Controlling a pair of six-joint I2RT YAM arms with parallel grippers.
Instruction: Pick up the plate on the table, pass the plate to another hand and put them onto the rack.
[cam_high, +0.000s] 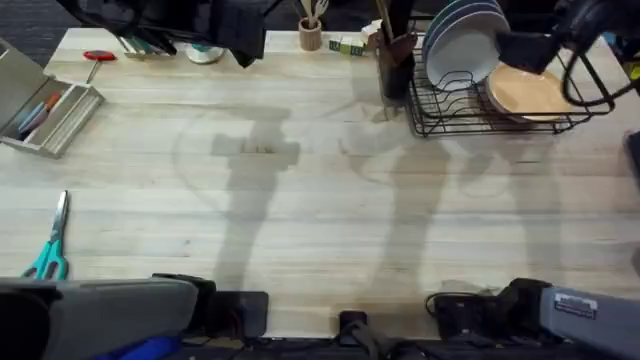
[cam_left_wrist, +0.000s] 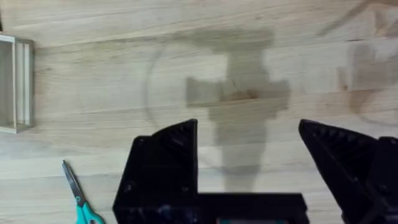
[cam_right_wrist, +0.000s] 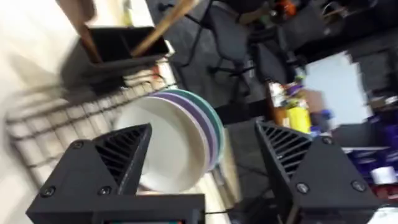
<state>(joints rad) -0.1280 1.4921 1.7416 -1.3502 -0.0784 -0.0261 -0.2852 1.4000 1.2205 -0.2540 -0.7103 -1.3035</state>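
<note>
The white plate (cam_high: 462, 55) stands upright in the black wire rack (cam_high: 440, 120) at the table's (cam_high: 320, 200) far right, in front of a lavender plate and a teal one. In the right wrist view the plate (cam_right_wrist: 168, 149) lies just beyond my right gripper (cam_right_wrist: 204, 127), which is open and holds nothing. From overhead, my right gripper (cam_high: 525, 50) hovers over the rack's right part, above an orange-tan plate (cam_high: 525, 95). My left gripper (cam_left_wrist: 245, 127) is open over bare table, and overhead it (cam_high: 245, 40) is at the far left-centre.
A black utensil holder (cam_high: 395, 60) stands just left of the rack. Teal scissors (cam_high: 50, 250) lie near the left front edge. A grey tray with pens (cam_high: 45, 110) sits at the far left. A wooden cup (cam_high: 312, 35) stands at the back edge.
</note>
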